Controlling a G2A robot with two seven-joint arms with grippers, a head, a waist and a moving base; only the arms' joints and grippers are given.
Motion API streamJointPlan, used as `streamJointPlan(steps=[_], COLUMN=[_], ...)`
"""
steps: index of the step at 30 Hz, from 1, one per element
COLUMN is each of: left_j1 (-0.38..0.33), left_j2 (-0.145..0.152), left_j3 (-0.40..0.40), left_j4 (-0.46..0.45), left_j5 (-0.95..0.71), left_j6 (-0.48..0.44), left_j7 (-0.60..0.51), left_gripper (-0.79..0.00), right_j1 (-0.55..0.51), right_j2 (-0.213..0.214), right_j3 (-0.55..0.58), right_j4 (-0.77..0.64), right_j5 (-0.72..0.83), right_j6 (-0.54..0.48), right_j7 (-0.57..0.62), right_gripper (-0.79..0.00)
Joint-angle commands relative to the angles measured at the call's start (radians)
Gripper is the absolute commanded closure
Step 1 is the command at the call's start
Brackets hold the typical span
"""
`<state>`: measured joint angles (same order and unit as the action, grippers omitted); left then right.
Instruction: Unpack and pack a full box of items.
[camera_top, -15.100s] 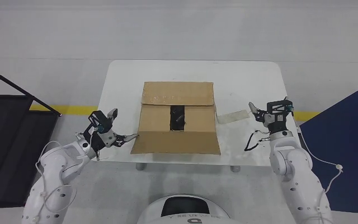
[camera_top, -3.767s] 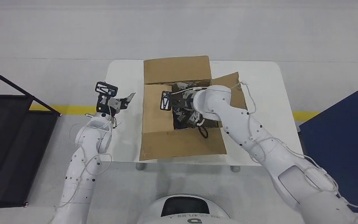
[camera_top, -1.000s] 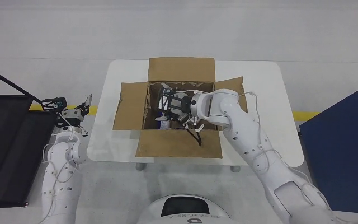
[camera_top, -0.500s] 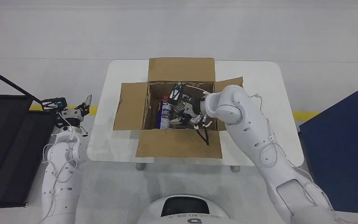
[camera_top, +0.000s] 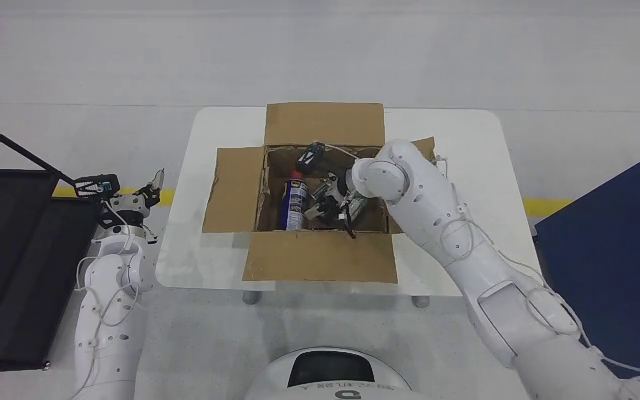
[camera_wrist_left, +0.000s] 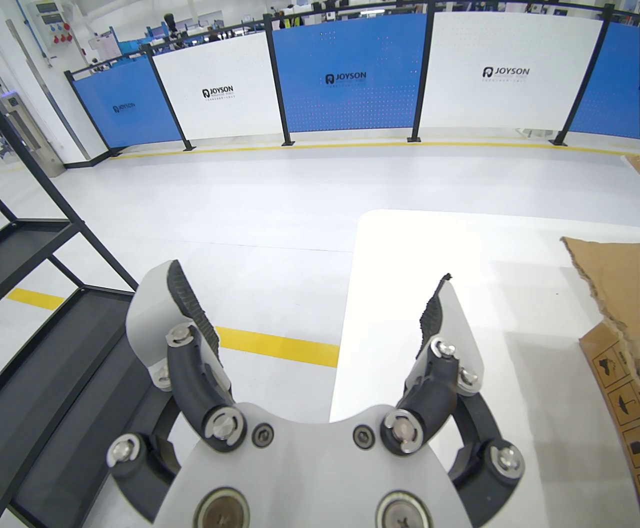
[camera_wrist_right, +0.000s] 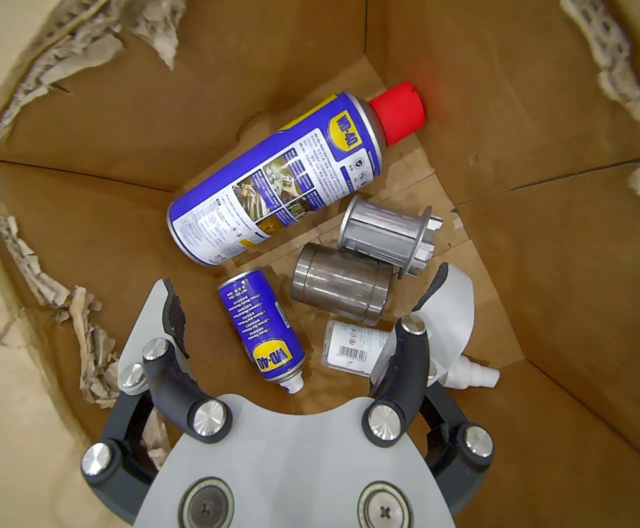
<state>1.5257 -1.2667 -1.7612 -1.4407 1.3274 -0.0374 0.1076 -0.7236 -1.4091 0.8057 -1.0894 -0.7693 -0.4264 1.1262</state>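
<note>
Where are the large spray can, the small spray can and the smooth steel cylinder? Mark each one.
large spray can (camera_wrist_right: 280, 175): right wrist view, mid-body label.
small spray can (camera_wrist_right: 260, 322): right wrist view, blue body.
smooth steel cylinder (camera_wrist_right: 340, 287): right wrist view, curved side.

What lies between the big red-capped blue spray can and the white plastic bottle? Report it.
A smooth steel cylinder, seen in the right wrist view.

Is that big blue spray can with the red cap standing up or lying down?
Lying down. The big blue spray can rests on its side on the floor of the brown cardboard box.
</note>
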Motion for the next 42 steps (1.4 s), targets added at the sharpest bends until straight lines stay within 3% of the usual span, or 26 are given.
streamJointPlan(steps=[1, 11, 13, 23, 25, 28, 35, 38, 42], left_j1=[0.0, 0.0, 0.0, 0.0, 0.0, 0.0, 0.0, 0.0, 0.0], left_j2=[0.0, 0.0, 0.0, 0.0, 0.0, 0.0, 0.0, 0.0, 0.0], left_j3=[0.0, 0.0, 0.0, 0.0, 0.0, 0.0, 0.0, 0.0, 0.0], left_j4=[0.0, 0.0, 0.0, 0.0, 0.0, 0.0, 0.0, 0.0, 0.0], left_j5=[0.0, 0.0, 0.0, 0.0, 0.0, 0.0, 0.0, 0.0, 0.0], left_j6=[0.0, 0.0, 0.0, 0.0, 0.0, 0.0, 0.0, 0.0, 0.0], left_j7=[0.0, 0.0, 0.0, 0.0, 0.0, 0.0, 0.0, 0.0, 0.0], left_gripper=[-0.785, -0.785, -0.785, -0.785, -0.785, -0.785, -0.785, -0.785, -0.785], right_j1=[0.02, 0.043, 0.05, 0.082, 0.088, 0.093, 0.062, 0.015, -0.096], right_j2=[-0.008, -0.042, -0.047, -0.079, -0.085, -0.091, -0.068, -0.038, 0.02], right_j3=[-0.036, -0.106, -0.113, -0.151, -0.158, -0.164, -0.133, -0.091, 0.009], right_j4=[0.025, 0.117, 0.146, 0.244, 0.258, 0.264, 0.166, 0.061, -0.141], right_j5=[-0.037, -0.064, -0.062, -0.034, -0.031, -0.036, -0.091, -0.131, -0.21], right_j6=[0.009, 0.063, 0.076, 0.094, 0.098, 0.104, 0.126, 0.125, 0.047], right_j7=[0.015, -0.057, -0.056, -0.035, -0.035, -0.049, -0.098, -0.119, -0.198], right_gripper=[-0.785, -0.785, -0.733, -0.369, -0.265, 0.0, 0.0, 0.0, 0.0])
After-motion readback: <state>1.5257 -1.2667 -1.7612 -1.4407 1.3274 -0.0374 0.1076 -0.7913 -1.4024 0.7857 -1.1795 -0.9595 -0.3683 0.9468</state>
